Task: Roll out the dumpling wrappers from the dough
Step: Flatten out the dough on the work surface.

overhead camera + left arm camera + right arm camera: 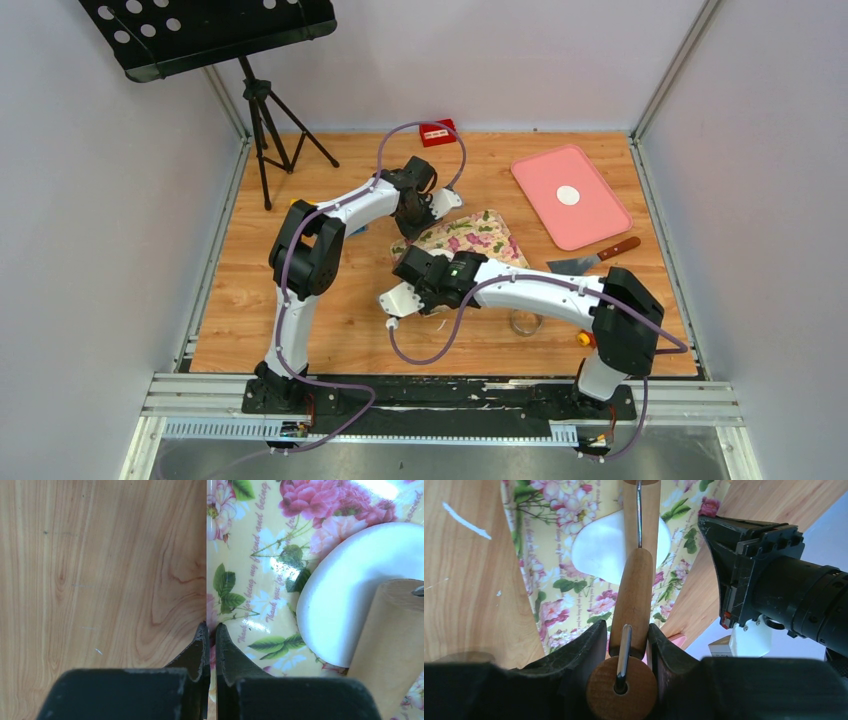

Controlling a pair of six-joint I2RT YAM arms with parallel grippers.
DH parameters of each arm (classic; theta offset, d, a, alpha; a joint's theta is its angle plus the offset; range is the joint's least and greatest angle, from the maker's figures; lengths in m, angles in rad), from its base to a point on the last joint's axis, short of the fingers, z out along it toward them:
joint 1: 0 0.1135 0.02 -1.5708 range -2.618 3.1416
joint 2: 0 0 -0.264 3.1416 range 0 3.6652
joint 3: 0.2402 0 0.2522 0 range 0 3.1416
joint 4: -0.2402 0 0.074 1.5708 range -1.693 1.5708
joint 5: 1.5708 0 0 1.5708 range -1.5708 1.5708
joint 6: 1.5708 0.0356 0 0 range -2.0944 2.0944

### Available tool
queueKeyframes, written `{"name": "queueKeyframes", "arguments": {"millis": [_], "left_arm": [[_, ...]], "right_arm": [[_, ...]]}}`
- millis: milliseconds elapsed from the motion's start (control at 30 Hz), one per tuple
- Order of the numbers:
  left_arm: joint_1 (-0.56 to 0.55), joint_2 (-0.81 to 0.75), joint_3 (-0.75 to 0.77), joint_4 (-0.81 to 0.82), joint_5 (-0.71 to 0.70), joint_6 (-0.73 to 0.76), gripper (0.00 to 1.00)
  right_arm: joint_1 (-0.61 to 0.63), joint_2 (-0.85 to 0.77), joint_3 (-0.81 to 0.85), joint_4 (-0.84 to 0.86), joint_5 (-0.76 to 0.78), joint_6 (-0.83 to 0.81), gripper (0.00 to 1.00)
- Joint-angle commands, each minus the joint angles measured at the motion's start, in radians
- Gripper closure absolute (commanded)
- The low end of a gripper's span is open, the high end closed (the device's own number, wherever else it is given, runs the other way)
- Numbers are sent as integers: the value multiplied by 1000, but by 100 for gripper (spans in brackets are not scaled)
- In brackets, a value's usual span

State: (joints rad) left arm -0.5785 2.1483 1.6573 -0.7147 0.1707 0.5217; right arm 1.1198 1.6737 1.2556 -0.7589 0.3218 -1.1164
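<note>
Now: one dough (596,545) | one wrapper (568,195) on tray (600,225) | right fingers (579,655) clamp one rolling pin (636,595) | left fingers (197,652) pressed together.

Matt, smooth white dough (340,605) on a glossy floral plastic mat (250,595); beside the mat, wood-grain desk (100,570). Bare wooden rolling pin (636,600) with metal rod (639,515).

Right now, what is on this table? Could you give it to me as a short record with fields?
left gripper: shut, tips at the mat's edge
right gripper: shut on the pin's handle
pin: wooden, held tilted over the dough
dough: white, flattened, on the mat
mat: floral, mid-table
tray: pink, far right, holds one wrapper
scraper: beside the tray's near edge
</note>
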Motion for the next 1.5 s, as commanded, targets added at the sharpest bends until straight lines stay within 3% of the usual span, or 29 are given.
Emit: {"name": "queueKeyframes", "arguments": {"millis": [0, 600, 967, 1267, 1467], "left_arm": [[-19, -24, -8, -25, -1, 15, 100], [-20, -31, -10, -30, -2, 17, 100], [-21, -39, -10, -32, -8, 18, 100], [-19, -40, -11, -32, -8, 20, 100], [-20, -35, 1, -32, -9, 18, 100]], "right_arm": [[14, 28, -54, -249, -127, 49, 100], [60, 18, -60, -388, -155, 77, 100], [58, -56, 24, -416, -153, 92, 100], [-113, -163, 101, -165, -59, 85, 100], [-188, -180, 55, -7, -71, 33, 100]]}}
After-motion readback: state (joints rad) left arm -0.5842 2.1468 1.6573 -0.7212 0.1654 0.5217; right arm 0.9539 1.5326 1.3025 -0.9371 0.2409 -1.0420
